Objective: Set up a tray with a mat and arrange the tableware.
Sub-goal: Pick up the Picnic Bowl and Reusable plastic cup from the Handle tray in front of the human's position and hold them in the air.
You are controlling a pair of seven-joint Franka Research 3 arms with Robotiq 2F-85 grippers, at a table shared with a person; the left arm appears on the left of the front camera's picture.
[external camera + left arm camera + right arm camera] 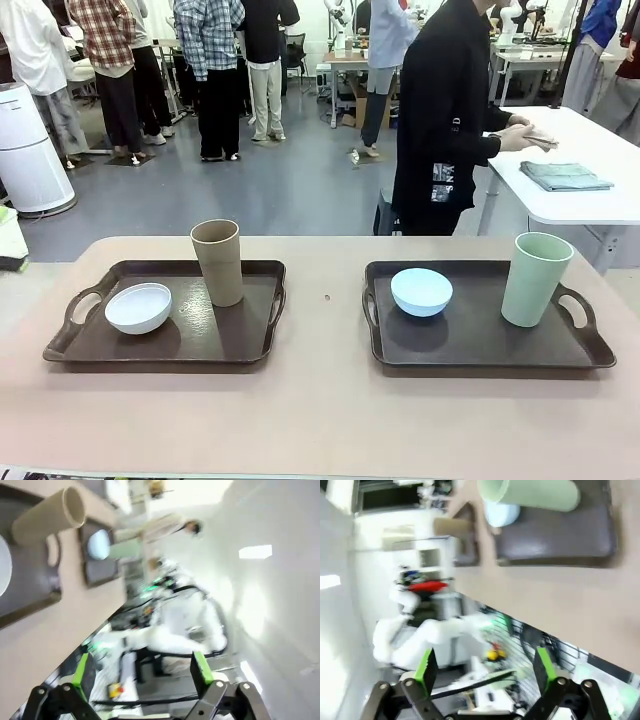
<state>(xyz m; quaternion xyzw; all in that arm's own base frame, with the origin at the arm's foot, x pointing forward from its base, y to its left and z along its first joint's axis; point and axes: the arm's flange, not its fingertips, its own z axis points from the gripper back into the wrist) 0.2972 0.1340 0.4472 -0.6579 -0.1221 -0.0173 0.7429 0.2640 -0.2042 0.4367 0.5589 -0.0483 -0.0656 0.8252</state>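
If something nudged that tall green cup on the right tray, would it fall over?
Probably, if pushed near the rim: the green cup is tall and narrows toward its base. Its matte-looking surface suggests a fair grip.

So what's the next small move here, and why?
Probably the left gripper reaching for the tan cup: it's open and empty, and the left tray holds cup and white bowl with no mat under them, so it likely needs clearing first.
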